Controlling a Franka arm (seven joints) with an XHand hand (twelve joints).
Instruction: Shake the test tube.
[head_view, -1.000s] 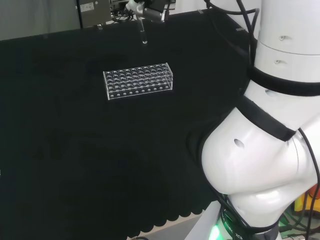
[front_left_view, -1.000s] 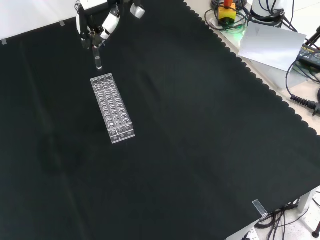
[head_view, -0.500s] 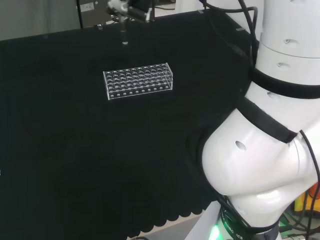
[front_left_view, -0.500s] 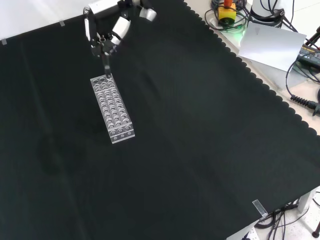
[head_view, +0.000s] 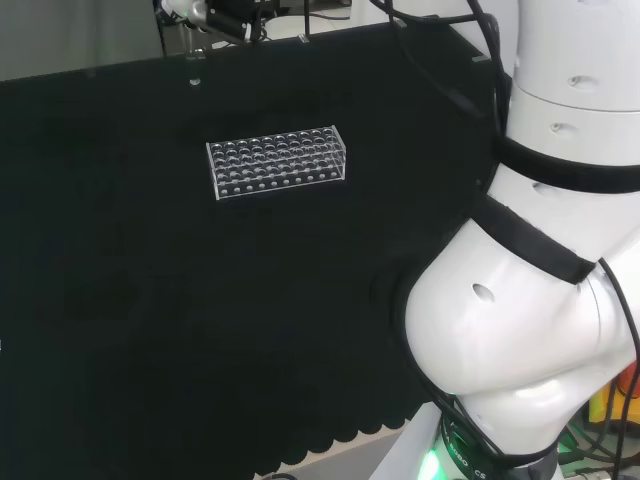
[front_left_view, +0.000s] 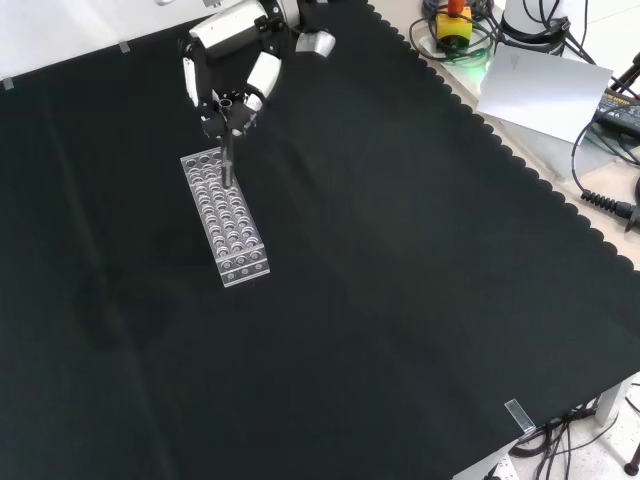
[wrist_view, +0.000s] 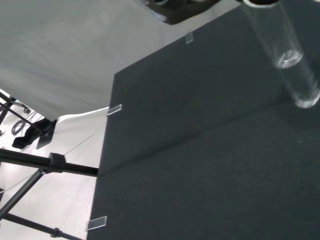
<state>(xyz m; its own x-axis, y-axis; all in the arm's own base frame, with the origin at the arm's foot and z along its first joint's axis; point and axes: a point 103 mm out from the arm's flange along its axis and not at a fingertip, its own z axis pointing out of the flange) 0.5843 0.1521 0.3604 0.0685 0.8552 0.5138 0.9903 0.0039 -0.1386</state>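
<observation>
In the front view's upper left, the hand (front_left_view: 232, 72) pinches the test tube (front_left_view: 228, 160) clear above the rack (front_left_view: 225, 217) on the tabletop (front_left_view: 400, 300), so the tube is lifted and is being carried slowly.

1. The test tube (wrist_view: 287, 55) pinched in the hand (front_left_view: 240, 70) is clear, smooth and glossy, glass or plastic; which of the two cannot be told.
2. The hand has glossy white shells over matt black parts.
3. Just below the hand in the front view, the rack (front_left_view: 224, 216) is clear, shiny plastic with bright glints on its holes.
4. The surface (front_left_view: 400, 280) under the hand is covered in matt black cloth, finely woven, with a scalloped edge.
</observation>
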